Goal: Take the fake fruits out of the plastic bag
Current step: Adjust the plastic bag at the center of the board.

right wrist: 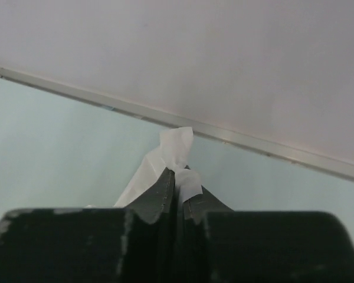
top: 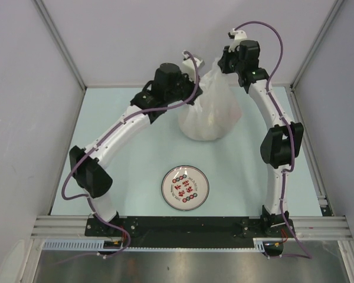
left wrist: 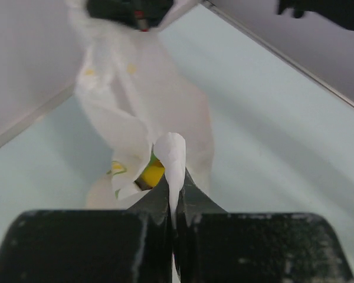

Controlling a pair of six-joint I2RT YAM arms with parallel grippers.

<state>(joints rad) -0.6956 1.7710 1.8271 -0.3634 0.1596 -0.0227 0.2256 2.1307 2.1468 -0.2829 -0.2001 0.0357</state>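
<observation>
At the far middle of the pale blue-green worktop (top: pixel 135 168), the crinkly translucent white plastic bag (top: pixel 209 115) sits with its wide base on the surface. Its upper part is gathered into a narrow neck that rises toward the back wall.

The left gripper (left wrist: pixel 174 184) is closed tight on a thin fold of the bag's rim, and the white film stands up between the two black fingers. Just past that fold, a gap in the plastic shows a yellow fake fruit (left wrist: pixel 152 173) inside the bag. Too little of it shows to tell which fruit it is, and the other fruits are hidden by the plastic. Small yellow marks (left wrist: pixel 130 69) dot the bag higher up.

The right gripper (right wrist: pixel 177 178) is also closed, pinching a strip of the same white plastic that pokes up above its fingertips. From overhead it holds the top of the neck, while the left gripper holds the bag on its left side.

Nearer the arm bases, well apart from the bag, lies a round white plate with red marks (top: pixel 186 175).
</observation>
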